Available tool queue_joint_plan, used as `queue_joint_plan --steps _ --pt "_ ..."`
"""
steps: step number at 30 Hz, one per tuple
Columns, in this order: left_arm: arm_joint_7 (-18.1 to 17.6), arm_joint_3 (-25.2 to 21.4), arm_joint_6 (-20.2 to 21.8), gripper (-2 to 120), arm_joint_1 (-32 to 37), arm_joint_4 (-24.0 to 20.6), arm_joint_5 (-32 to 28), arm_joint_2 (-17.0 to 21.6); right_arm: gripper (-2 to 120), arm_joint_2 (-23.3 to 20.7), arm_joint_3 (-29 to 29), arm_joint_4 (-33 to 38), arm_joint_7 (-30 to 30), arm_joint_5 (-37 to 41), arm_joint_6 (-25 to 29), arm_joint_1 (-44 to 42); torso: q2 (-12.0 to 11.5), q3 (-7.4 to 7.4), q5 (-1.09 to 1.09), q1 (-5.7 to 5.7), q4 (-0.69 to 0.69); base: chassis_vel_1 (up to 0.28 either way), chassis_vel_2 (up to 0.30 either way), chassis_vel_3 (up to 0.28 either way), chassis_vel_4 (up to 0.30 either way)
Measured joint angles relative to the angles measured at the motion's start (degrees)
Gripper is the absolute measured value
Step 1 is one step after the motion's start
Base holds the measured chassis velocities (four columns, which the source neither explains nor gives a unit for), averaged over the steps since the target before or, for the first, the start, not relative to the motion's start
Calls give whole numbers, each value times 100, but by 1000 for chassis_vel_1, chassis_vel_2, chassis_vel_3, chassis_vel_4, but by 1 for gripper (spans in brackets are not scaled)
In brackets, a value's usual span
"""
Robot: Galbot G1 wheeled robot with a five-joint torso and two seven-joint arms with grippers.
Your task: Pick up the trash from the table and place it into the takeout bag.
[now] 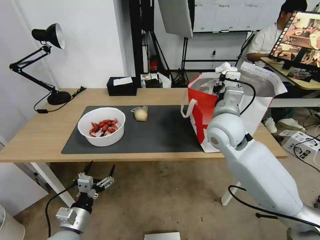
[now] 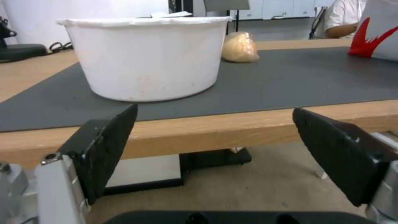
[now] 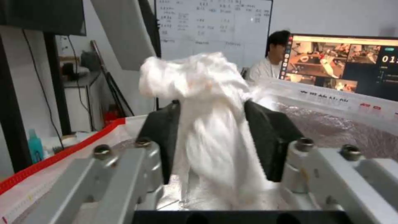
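Clamped in the right end effector (image 3: pixel 213 146), the crumpled tissue (image 3: pixel 207 124) was held above the takeout bag (image 1: pixel 203 110); snagging on a pad at release was judged possible. The left end effector (image 1: pixel 100 173) was parked spread just above the level of the surface (image 1: pixel 40 133).

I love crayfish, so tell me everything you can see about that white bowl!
The white round bowl looks like thin plastic, with tall sides. It stands upright on the dark grey mat, holding a small heap of red crayfish shells. Nothing grips it; the open left gripper hangs in front of the table's edge.

Light-wood table (image 1: pixel 43 133) — grey mat (image 1: pixel 160 133), black tissue box (image 1: pixel 122 87), desk lamp (image 1: pixel 50 60), takeout bag (image 1: pixel 203 110)
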Motion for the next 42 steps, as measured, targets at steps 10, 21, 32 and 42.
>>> queue_joint_plan --steps 10,21,32,42 --pt "0 -7 2 100 53 -50 -6 -25 83 -215 19 116 -5 261 -15 16 0 0 0 0 0 0 0 0 0" --pt "-5 -9 7 100 102 -120 -12 -48 100 -486 137 254 20 730 -135 7 1 0 0 0 0 0 0 0 0" --pt "-9 -10 10 100 136 -176 -12 -82 100 -629 165 303 22 953 -177 -4 1 0 0 0 0 0 0 0 0" --pt "-9 -56 12 100 166 -242 -16 -83 100 -890 371 803 -1477 741 1178 -432 1 0 -1 0 1 0 0 0 0"
